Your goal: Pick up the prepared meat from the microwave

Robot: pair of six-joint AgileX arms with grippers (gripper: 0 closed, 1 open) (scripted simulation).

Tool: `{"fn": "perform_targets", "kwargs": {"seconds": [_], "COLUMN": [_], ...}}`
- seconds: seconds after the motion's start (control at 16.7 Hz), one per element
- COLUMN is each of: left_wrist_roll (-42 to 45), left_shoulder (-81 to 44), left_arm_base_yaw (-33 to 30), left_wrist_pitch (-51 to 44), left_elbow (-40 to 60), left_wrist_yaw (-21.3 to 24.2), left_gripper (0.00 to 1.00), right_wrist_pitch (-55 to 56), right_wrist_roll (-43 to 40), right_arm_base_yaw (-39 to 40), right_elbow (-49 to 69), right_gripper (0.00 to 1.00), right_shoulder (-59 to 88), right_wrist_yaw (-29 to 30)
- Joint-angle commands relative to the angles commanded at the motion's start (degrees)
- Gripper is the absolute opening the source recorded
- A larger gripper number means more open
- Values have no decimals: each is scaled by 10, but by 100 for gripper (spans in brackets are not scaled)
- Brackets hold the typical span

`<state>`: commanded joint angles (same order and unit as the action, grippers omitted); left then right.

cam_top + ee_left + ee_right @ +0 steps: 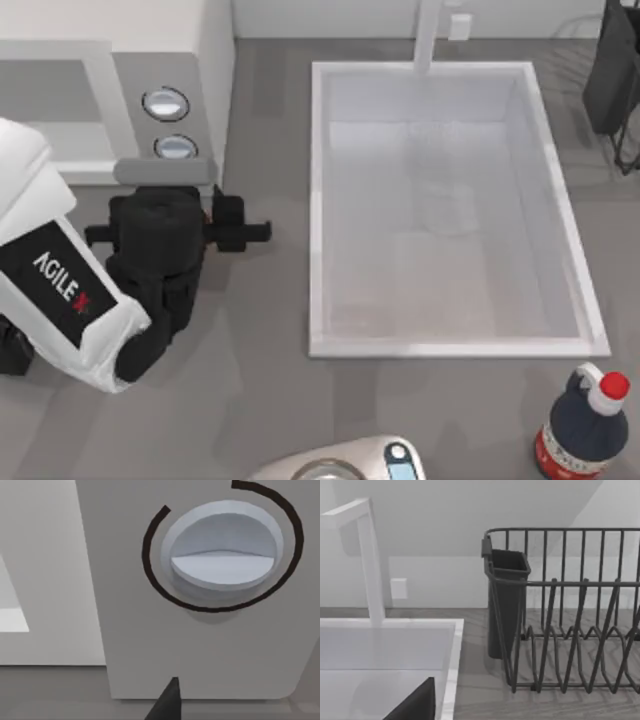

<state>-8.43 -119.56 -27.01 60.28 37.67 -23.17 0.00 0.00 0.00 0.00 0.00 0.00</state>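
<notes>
Grey countertop (260,400) runs under everything, with the white microwave (110,60) at the top view's far left. I can't make out the prepared meat anywhere; judging by the task, it sits hidden in my left gripper, and my left arm's white shell covers part of the microwave's opening.

My left gripper (225,225) sits just in front of the microwave's grey control panel (170,120), beside the lower knob (176,147). The left wrist view looks straight at a knob (224,555) up close, with one dark fingertip (167,702) at the frame edge. How far that gripper is closed, I cannot tell.

My worry: the wrist faces the panel, not the cavity. Pushing forward from here would probably ram the panel or a knob, and swinging toward the opening risks clipping the front frame.

Open counter lies between microwave and sink basin (445,210), giving room to back off and realign. My right arm is parked near the dish rack (570,610) and its cutlery holder (506,600), beside the faucet (370,560). A dark bottle (585,425) stands at the near right.
</notes>
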Motion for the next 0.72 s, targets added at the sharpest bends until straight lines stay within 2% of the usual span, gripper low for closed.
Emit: {"fn": "perform_targets", "kwargs": {"seconds": [0.72], "left_wrist_roll": [0], "left_shoulder": [0], "left_arm_base_yaw": [0], "left_wrist_pitch": [0], "left_elbow": [0], "left_wrist_yaw": [0], "left_gripper": [90], "right_wrist_pitch": [0], "right_wrist_roll": [0], "right_arm_base_yaw": [0], "right_elbow": [0], "right_gripper": [100], "right_shoulder": [0], "right_wrist_yaw": [0]}}
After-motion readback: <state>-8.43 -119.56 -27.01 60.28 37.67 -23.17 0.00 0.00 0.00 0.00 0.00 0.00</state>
